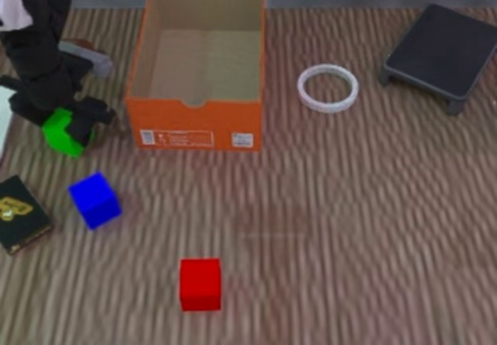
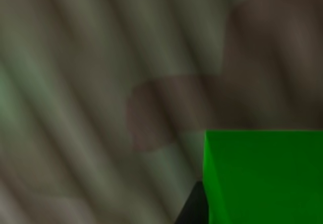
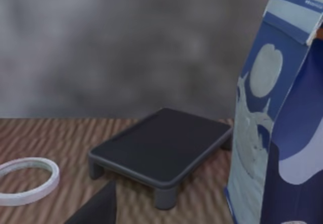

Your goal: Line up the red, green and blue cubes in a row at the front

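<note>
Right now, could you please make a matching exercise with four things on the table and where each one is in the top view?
Things:
1. green cube
2. blue cube
3. red cube
4. white ring

Places:
A. alone near the front edge, left of centre
B. at the left arm's tool, far left
C. between the orange box and the dark tray
D. beside the dark book, at the left

Pairs: 1-B, 2-D, 3-A, 4-C
</note>
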You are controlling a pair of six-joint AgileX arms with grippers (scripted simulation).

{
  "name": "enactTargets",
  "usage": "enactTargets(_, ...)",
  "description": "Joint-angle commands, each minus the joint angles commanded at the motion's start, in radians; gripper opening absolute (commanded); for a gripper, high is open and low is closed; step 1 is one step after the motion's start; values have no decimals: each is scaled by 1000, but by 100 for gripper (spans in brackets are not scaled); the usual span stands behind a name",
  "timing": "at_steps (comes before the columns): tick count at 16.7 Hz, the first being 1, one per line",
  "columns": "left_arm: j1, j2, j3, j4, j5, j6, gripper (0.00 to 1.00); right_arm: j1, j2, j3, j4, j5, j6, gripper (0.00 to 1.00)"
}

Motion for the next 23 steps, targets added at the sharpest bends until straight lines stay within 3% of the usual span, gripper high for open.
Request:
enactTargets(2, 0, 0, 0, 0, 0, 0, 0, 0, 0, 0, 0, 0, 0, 100)
enactTargets(11, -3, -28, 8, -13, 10, -4, 0, 0, 0, 0, 0, 0, 0, 100)
enactTargets(19, 15, -84, 167, -232, 9, -6, 0, 0, 0, 0, 0, 0, 0, 100)
enactTargets(23, 10, -86, 175, -240, 8, -4, 0, 0, 0, 0, 0, 0, 0, 100)
